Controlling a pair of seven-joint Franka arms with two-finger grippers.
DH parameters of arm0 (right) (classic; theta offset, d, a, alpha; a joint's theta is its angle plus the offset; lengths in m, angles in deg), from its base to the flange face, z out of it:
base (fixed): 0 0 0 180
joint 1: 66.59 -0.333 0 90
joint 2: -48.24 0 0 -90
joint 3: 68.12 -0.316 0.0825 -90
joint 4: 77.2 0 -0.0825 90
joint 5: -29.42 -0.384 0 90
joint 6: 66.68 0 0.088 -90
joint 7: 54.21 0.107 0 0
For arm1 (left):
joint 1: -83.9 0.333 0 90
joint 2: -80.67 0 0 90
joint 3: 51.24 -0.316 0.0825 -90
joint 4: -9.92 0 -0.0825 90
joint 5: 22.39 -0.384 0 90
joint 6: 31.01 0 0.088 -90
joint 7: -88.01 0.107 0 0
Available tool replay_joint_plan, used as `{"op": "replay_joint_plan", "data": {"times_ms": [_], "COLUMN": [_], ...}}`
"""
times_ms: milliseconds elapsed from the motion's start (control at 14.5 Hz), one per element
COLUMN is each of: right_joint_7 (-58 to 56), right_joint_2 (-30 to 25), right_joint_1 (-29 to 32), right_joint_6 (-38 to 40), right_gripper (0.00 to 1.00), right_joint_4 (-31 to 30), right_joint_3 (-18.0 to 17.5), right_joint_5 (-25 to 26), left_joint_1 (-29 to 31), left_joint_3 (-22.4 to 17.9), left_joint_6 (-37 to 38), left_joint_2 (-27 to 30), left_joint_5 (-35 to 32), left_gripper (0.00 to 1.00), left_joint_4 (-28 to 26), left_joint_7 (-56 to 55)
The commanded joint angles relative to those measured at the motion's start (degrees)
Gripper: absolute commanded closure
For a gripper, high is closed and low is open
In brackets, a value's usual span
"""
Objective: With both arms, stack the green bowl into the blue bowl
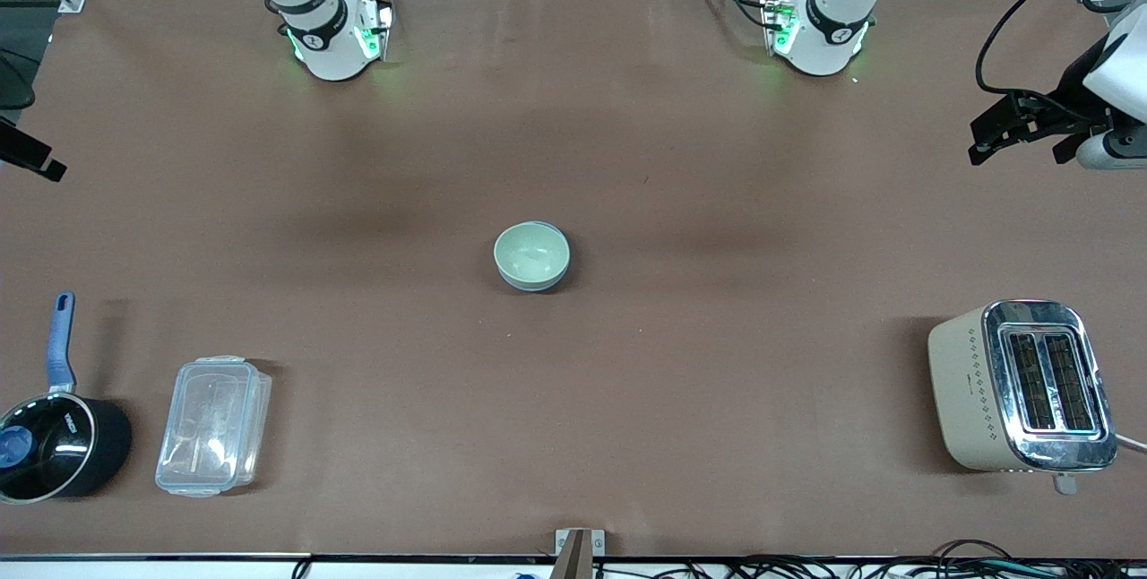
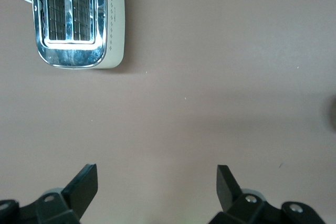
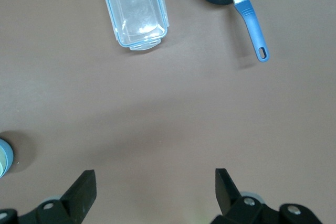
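The pale green bowl (image 1: pixel 530 254) sits nested inside the light-blue bowl (image 1: pixel 540 285) at the middle of the table; only the blue bowl's rim and outer wall show. The stacked bowls also show at the edge of the right wrist view (image 3: pixel 3 157). My left gripper (image 1: pixel 988 142) is open and empty, up over the left arm's end of the table; its fingers (image 2: pixel 84 184) frame bare table. My right gripper (image 1: pixel 34 158) is open and empty over the right arm's end of the table, with bare table between its fingers (image 3: pixel 84 187). Both are well away from the bowls.
A cream and chrome toaster (image 1: pixel 1021 386) stands near the front camera at the left arm's end, also in the left wrist view (image 2: pixel 79 19). A clear plastic container (image 1: pixel 213 425) and a black saucepan with a blue handle (image 1: pixel 54 445) lie at the right arm's end.
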Motion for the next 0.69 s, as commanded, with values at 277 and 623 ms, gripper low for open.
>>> {"op": "replay_joint_plan", "data": {"times_ms": [277,623], "right_joint_7": [-2.11,-2.12], "right_joint_2": [-4.7,-4.35], "right_joint_1": [12.96,12.62], "right_joint_6": [-0.67,-1.02], "right_gripper": [0.0,0.0], "right_joint_4": [-5.32,-5.4], "right_joint_3": [-13.35,-13.36], "right_joint_5": [1.4,1.84], "left_joint_1": [0.95,0.86], "left_joint_3": [0.04,0.04], "left_joint_6": [1.16,1.34], "left_joint_2": [0.25,0.07], "left_joint_5": [-0.08,0.01], "left_gripper": [0.0,0.0], "left_joint_4": [0.47,0.38], "left_joint_7": [0.92,0.74]}}
